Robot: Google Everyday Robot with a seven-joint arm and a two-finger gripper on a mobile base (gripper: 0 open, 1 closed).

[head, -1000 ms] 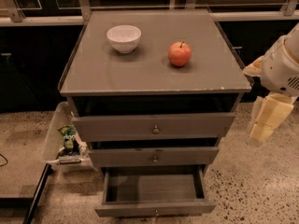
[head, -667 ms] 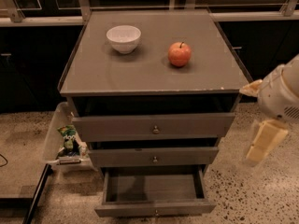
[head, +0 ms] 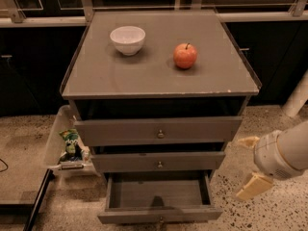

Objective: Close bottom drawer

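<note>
While bottom drawer (head: 159, 198) gapes, gripper (head: 250, 165) hovers spread, low beside it.

Counts. One grey cabinet (head: 159, 81) with three drawers: one top drawer (head: 120, 131), one middle drawer (head: 125, 161) and one bottom drawer (head: 130, 215). Each front carries one round knob (head: 160, 134), making three knobs. On the cabinet top stand one white bowl (head: 127, 39) at 11 o'clock and one red apple (head: 185, 56) at 1 o'clock. One clear bin (head: 52, 146) sits at 9 o'clock of the cabinet and holds one green packet (head: 72, 143). One gripper (head: 250, 164) is at 4 o'clock, with two fingers (head: 253, 186) spread apart.
</note>
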